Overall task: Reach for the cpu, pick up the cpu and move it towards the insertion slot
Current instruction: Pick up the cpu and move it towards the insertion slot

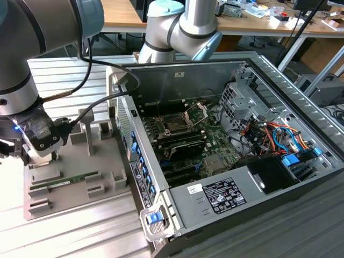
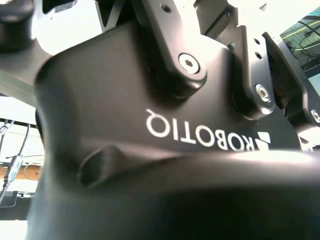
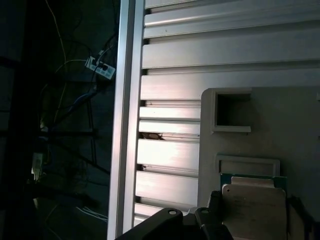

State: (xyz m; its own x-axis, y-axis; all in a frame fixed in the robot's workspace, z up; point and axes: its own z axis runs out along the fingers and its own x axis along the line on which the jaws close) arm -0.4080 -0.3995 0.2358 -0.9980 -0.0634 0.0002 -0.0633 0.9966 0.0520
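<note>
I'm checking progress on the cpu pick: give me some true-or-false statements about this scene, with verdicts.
1. The cpu is held just above the grey fixture. True.
2. The insertion slot sits inside the open computer case. True.
3. The gripper hangs inside the computer case. False: it is over the fixture, outside the case.
4. The fixture holds no memory stick. False: a green memory stick lies on it.

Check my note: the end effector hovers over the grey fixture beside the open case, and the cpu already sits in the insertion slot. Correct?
Not quite. The cpu is not in the insertion slot; the first wrist view shows it held by the end effector, just above the grey fixture. The rest holds.
</note>
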